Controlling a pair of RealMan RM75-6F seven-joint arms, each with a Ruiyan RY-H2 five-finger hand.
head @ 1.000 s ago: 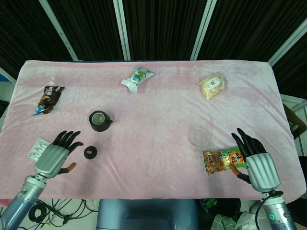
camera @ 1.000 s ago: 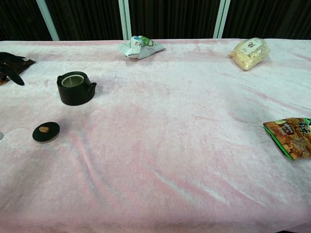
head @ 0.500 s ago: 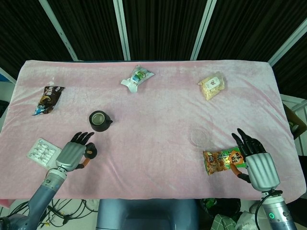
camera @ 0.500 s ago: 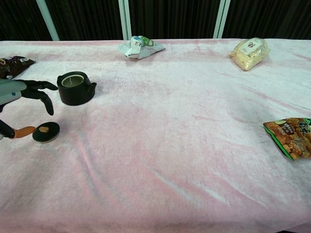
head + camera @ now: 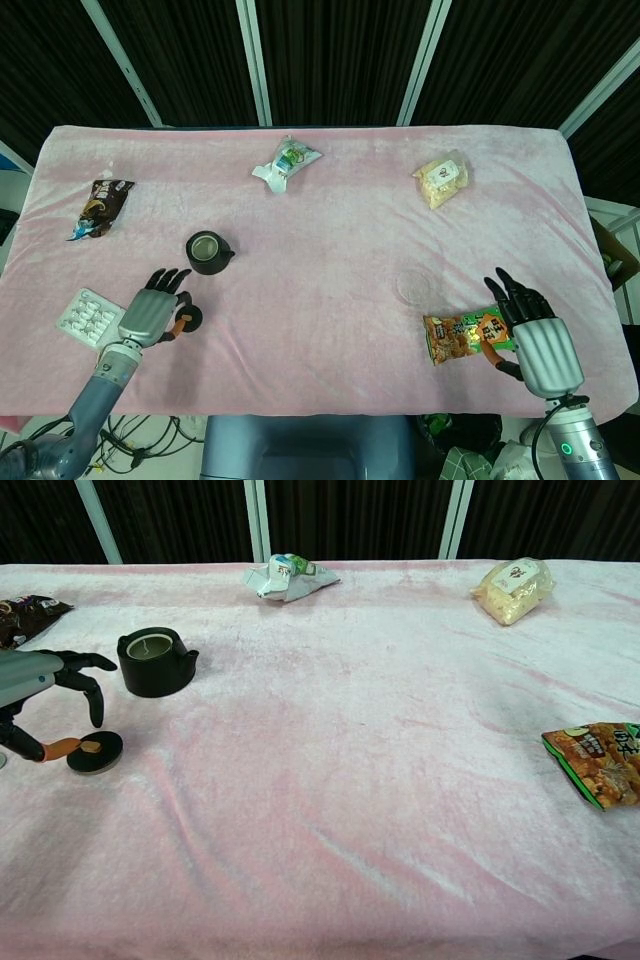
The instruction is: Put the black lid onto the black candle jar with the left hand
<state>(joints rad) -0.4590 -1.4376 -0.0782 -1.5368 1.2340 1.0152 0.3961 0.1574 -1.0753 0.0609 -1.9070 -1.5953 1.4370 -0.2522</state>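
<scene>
The black candle jar stands open and upright on the pink cloth, left of centre. Its flat black lid, with a small tan knob, lies on the cloth in front of the jar. My left hand hovers at the lid's left side with its fingers spread. The orange thumb tip sits at the lid's knob, and the lid is not lifted. My right hand hovers open at the front right, beside an orange snack bag.
A white blister pack lies left of my left hand. A dark snack bag is further back left. A white-green packet and a yellow bag lie near the far edge.
My left hand has moved right, from beside the blister pack to the lid, and its thumb now reaches the lid's knob. The right hand, lid and jar have stayed put.
</scene>
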